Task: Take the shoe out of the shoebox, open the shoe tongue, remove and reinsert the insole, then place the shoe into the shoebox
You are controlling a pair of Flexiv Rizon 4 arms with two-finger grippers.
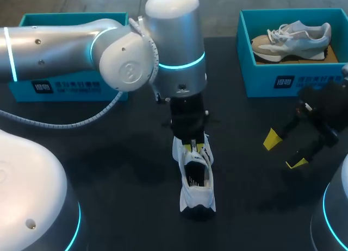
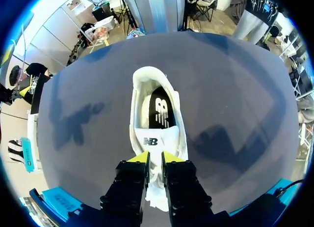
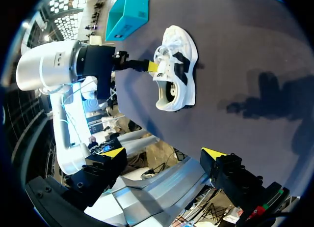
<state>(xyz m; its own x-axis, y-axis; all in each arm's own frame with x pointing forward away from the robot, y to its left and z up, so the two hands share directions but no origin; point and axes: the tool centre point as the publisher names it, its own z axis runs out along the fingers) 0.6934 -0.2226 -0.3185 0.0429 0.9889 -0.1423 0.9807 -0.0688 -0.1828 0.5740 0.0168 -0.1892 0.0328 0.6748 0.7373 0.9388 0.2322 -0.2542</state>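
A white shoe (image 1: 197, 186) stands upright on the dark table, near the middle. Its black insole (image 2: 161, 109) shows inside the opening. My left gripper (image 1: 197, 148) comes down on the shoe's lace end. In the left wrist view its fingers (image 2: 155, 158) stand close together with the white tongue (image 2: 150, 141) pinched between them. The right wrist view shows the same shoe (image 3: 179, 70) with the left gripper's yellow tip (image 3: 153, 66) at the tongue. My right gripper (image 1: 284, 150) hangs open and empty over the table's right side, well away from the shoe.
A teal shoebox (image 1: 283, 77) at the back right holds a second, grey and tan shoe (image 1: 293, 39). Another teal shoebox (image 1: 65, 85) stands at the back left, partly behind my left arm.
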